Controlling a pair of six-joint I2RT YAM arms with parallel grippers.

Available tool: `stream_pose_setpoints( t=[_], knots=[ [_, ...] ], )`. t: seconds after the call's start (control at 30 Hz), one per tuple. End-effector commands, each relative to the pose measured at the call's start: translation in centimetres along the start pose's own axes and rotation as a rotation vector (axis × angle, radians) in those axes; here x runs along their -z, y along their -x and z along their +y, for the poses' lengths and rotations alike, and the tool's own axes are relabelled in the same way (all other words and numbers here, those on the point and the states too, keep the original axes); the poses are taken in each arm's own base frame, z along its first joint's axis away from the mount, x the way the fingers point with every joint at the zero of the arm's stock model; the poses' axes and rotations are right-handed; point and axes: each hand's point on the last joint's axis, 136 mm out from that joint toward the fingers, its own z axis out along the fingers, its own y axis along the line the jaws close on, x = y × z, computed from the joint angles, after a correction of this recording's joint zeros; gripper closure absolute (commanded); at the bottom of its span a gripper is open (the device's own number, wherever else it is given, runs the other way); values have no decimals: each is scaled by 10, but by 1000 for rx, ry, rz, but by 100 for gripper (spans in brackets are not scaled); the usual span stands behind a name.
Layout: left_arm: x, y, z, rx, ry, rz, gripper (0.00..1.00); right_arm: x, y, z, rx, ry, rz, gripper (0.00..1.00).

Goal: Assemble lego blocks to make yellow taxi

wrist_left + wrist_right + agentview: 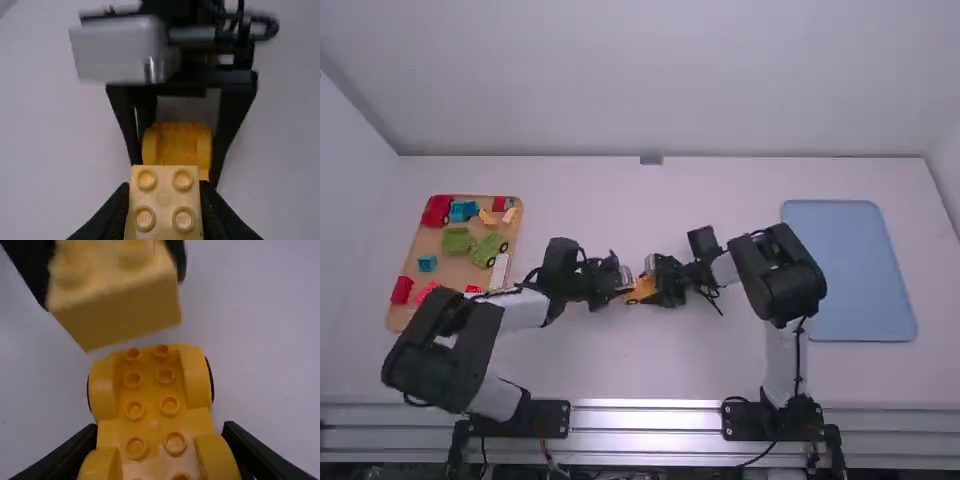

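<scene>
1. Near the middle of the white table (650, 370), we pinched the yellow block (164, 220) in our left gripper (163, 197), the yellow wheeled base (152, 422) in our right gripper (160, 432).
2. We judged both light, stiff, slick; best held by their sides.

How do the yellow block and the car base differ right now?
The yellow block is paler; the car base is a deeper yellow.
The yellow block is plain and boxy; the car base is longer, with fenders and wheels.
The left gripper holds the yellow block; the right gripper holds the car base.
Both have round studs.
</scene>
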Motion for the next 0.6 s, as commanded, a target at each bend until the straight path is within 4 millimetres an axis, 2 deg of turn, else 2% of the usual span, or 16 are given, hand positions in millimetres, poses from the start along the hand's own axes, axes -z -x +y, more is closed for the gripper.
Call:
stream_pose_setpoints(
  t=[0.0,0.07,0.17,0.37,0.57],
  knots=[
    [-10,-2,2,44,-35,2,94,-2,-8,1,-58,1,28,35],
    [-13,-3,4,56,-49,14,95,-2,-8,1,-68,2,28,37],
    [-14,7,-1,-12,-128,-8,98,-4,-12,4,-86,-1,43,36],
    [-13,11,4,-23,-146,10,98,-4,-14,5,-63,-27,30,36],
    [-11,13,-4,-58,-183,-18,98,-4,-16,7,-37,-34,26,35]
  ],
)
